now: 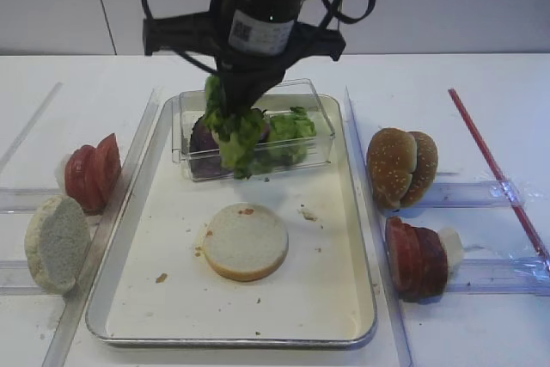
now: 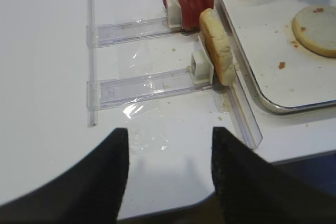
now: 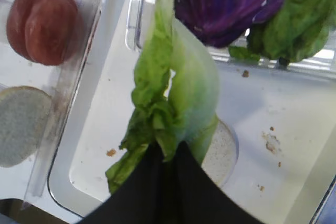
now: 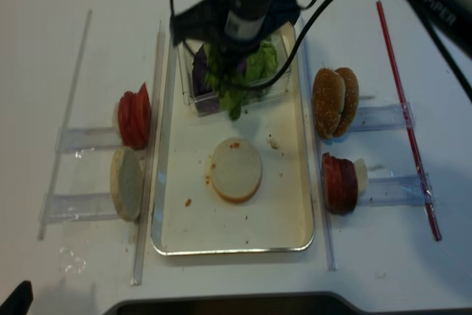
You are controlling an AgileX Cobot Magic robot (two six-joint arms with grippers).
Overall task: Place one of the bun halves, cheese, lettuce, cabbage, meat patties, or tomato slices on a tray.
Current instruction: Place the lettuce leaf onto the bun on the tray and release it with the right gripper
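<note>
My right gripper [image 3: 169, 150] is shut on the lettuce [image 3: 178, 93], a frilly green leaf that hangs from its fingertips. In the high view the lettuce [image 1: 234, 139] dangles over the far end of the tray [image 1: 335, 298], at the front wall of the clear box [image 1: 320, 118]. More green leaves and the purple cabbage [image 3: 226, 3] lie in that box. A pale bun half [image 1: 246, 241] lies flat on the tray floor. My left gripper [image 2: 167, 135] stands open over bare table, left of the tray, holding nothing.
Tomato slices [image 1: 93, 171] and a pale bun half [image 1: 57, 242] stand in clear holders left of the tray. Sesame bun halves [image 1: 401, 167] and darker red meat patties [image 1: 417, 257] stand on the right. A red rod [image 1: 494, 165] lies at the far right. Crumbs dot the tray.
</note>
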